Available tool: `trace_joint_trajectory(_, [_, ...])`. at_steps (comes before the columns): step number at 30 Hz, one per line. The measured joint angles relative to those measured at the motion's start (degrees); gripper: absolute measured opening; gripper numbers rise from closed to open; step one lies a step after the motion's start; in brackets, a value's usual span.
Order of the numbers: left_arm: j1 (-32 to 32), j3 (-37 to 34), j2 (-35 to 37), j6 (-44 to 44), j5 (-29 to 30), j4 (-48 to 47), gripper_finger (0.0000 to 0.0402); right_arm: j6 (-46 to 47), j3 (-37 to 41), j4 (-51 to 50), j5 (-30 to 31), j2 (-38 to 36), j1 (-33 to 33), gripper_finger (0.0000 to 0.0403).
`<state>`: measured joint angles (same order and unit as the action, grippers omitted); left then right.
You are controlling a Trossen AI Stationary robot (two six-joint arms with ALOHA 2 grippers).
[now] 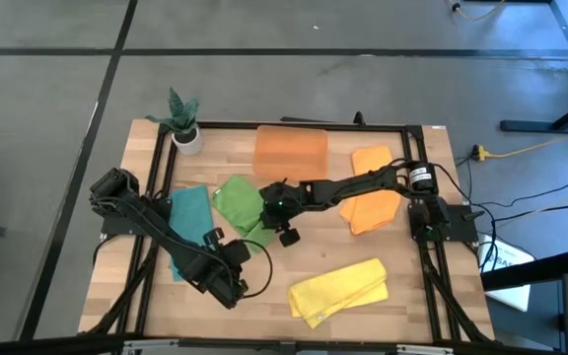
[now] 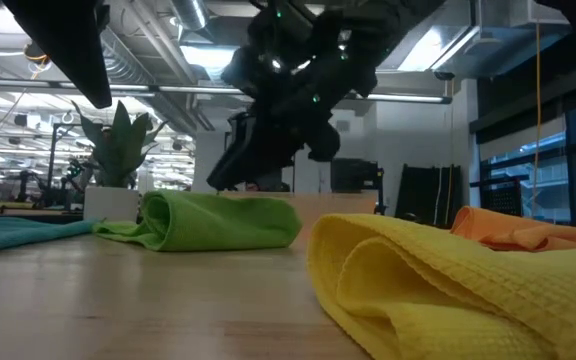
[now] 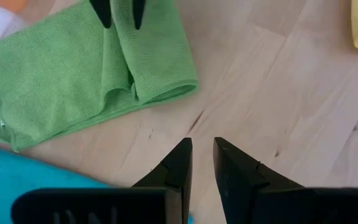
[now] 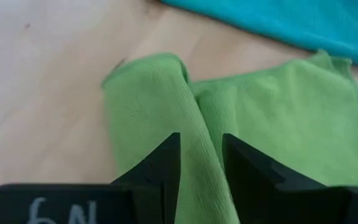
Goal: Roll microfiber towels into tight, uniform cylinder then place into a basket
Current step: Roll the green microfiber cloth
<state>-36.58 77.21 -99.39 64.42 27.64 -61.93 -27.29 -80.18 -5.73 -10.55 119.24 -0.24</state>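
Jaws of the right gripper stand slightly apart astride a raised fold of the green towel, left of centre in the overhead frame; whether they pinch it, I cannot tell. Left gripper waits near the lower left, jaws narrowly apart, empty. Rolling looks barely begun; next the fold must be tucked tight. The overhead frame shows the basket, upper centre on the counter; the low view shows the roll's height.
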Motion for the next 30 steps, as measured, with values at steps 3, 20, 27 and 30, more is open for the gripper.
trace_joint_trajectory(3, [0.0,0.0,0.0,0.0,0.0,0.0,0.0057,0.0,1.8,2.5,0.0,0.3,-0.8,0.0119])
trace_joint_trajectory(20, [0.1,0.0,0.0,0.1,0.0,1.2,0.0057,-1.4,2.7,7.1,3.3,4.8,-1.3,0.0119])
trace_joint_trajectory(27, [0.1,0.0,0.0,0.0,0.0,1.4,0.0057,-1.5,2.5,7.5,3.7,3.7,-1.3,0.0119])
trace_joint_trajectory(30, [0.1,0.0,0.0,0.0,0.0,1.4,0.0057,-1.5,2.2,7.8,6.2,2.3,-1.3,0.0119])
